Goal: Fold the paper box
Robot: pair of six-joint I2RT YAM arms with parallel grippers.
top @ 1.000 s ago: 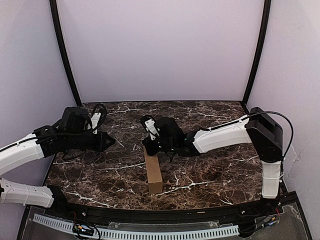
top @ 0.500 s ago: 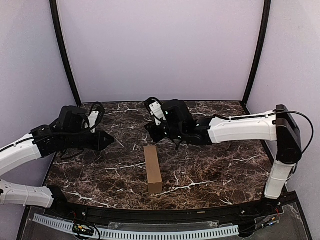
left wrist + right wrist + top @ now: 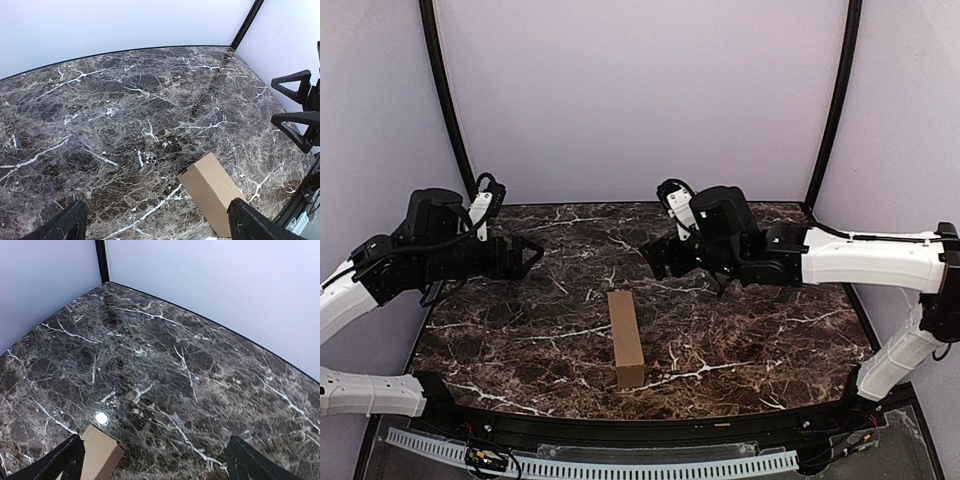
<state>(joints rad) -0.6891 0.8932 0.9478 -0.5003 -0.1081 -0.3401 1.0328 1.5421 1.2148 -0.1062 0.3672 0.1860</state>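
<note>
The paper box (image 3: 625, 338) lies as a long, narrow, closed brown carton on the marble table (image 3: 750, 330), its length running from near to far. Nothing touches it. My left gripper (image 3: 532, 256) hovers open to the box's far left, with nothing between its fingers. My right gripper (image 3: 653, 258) hovers open beyond the box's far end, slightly right, also bare. The left wrist view has the paper box (image 3: 212, 192) beside its right finger (image 3: 255, 222), and the left gripper (image 3: 160, 227) spans bare marble. In the right wrist view one box (image 3: 100, 452) end shows by the left finger (image 3: 60, 460) of the right gripper (image 3: 155, 465).
Pale walls close the table on three sides, with black posts (image 3: 448, 110) at the back corners. The right gripper's open black fingers (image 3: 295, 117) show at the right edge of the left wrist view. A black rail (image 3: 620, 425) runs along the table's near edge.
Both grippers went from shut to open. The right gripper lifted off the box's far end and drew back to the right; the left arm rose and pulled back leftward. The box stayed put.
</note>
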